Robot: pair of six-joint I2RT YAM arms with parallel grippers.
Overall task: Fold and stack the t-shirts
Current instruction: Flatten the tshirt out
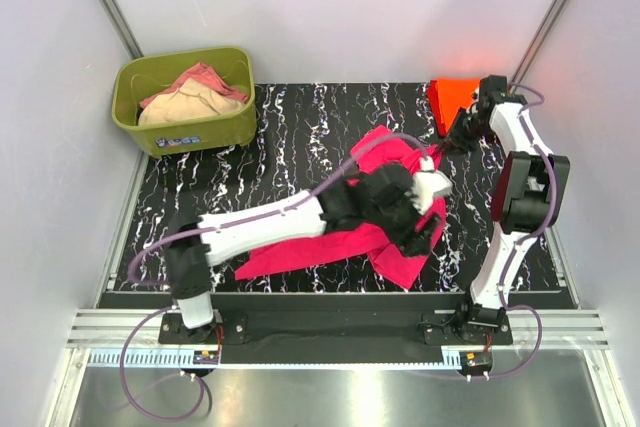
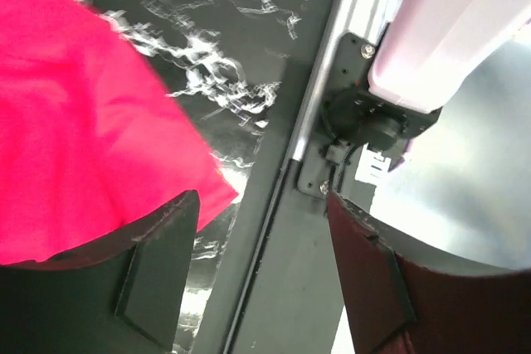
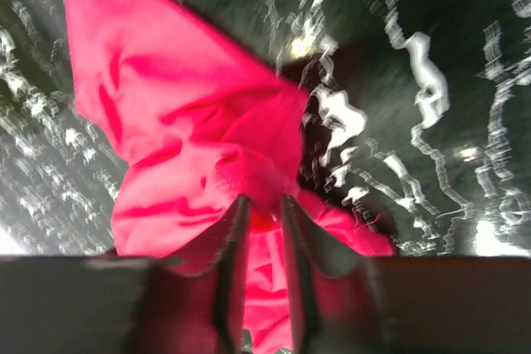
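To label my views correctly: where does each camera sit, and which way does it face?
Top external: above and behind the bases, looking down at the table; both arms show.
Left wrist: on the left arm, facing the table's near edge; the open left pincer shows.
Right wrist: looking down at the pink t-shirt; the right pincer, nearly closed, shows.
All three share the pink t-shirt.

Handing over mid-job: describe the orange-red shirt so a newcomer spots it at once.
Start at the black marbled mat. In its far right corner, across from the green tub at far left, lies the orange-red t-shirt. It is a small, flat patch, unlike the pink t-shirt sprawled across the mat's middle.
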